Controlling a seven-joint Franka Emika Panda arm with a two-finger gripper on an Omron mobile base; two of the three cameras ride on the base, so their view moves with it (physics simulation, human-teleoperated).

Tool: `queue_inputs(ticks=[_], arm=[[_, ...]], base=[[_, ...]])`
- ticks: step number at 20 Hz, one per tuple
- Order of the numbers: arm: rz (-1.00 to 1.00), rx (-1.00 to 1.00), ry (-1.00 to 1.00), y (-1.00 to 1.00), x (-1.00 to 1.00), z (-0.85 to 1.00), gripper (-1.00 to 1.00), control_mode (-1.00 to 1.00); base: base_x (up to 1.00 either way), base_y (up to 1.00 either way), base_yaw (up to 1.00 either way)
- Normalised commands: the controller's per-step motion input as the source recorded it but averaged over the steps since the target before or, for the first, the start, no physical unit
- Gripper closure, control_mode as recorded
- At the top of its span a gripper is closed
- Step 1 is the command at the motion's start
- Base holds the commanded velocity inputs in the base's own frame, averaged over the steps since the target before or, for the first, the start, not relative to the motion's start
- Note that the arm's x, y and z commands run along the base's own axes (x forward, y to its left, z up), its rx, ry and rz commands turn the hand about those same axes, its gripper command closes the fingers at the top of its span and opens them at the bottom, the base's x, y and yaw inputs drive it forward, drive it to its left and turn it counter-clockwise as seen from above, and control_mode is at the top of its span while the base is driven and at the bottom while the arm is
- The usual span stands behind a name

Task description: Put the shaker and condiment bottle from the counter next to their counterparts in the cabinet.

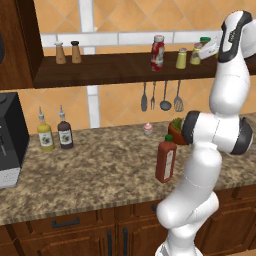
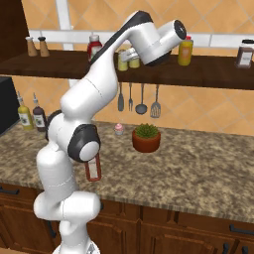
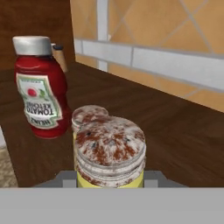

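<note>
Nearest the robot, the condiment bottle [image 1: 166, 160] stands upright on the counter [image 1: 100, 170], red-orange with a green cap, untouched and well below the shelf. Its pale front label is too small to read from either base camera.

Farther back and higher, the arm reaches up to the cabinet [image 1: 115, 67]. In the hand view the shaker [image 3: 110, 155] sits right at the gripper [image 3: 109, 181], its speckled grey cap filling the lower centre, and its twin shaker [image 3: 89, 116] stands just behind it, the two apparently touching or very nearly so. The finger tips are hidden below the shaker, so that view alone cannot tell whether the jaws are clamped on it or have parted. The left base view shows one shaker on the shelf and the other held just above it.

Judging from this, the risk is in the release and retreat: if the shaker is not fully seated on the shelf board, opening would let it tip into its twin, and a careless pull-back could drag it off the edge onto the counter.

Beyond and to the left stands the ketchup bottle [image 3: 40, 87], white-capped. Its label reads "TOMATO KETCHUP" under a tomato picture; the brand arc below is not clearly legible.
</note>
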Motion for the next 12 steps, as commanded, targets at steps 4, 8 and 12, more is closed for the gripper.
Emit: queue_inputs(ticks=[4, 8, 12], arm=[[0.0, 0.0, 0.01, 0.0, 0.24, 0.0, -1.0, -1.0], [0.0, 0.0, 0.0, 0.0, 0.17, 0.0, -1.0, -1.0], [0.0, 0.0, 0.03, -0.04, 0.11, 0.0, -1.0, -1.0]], base=[[0.0, 0.0, 0.0], [0.0, 0.0, 0.0], [0.0, 0.0, 0.0]])
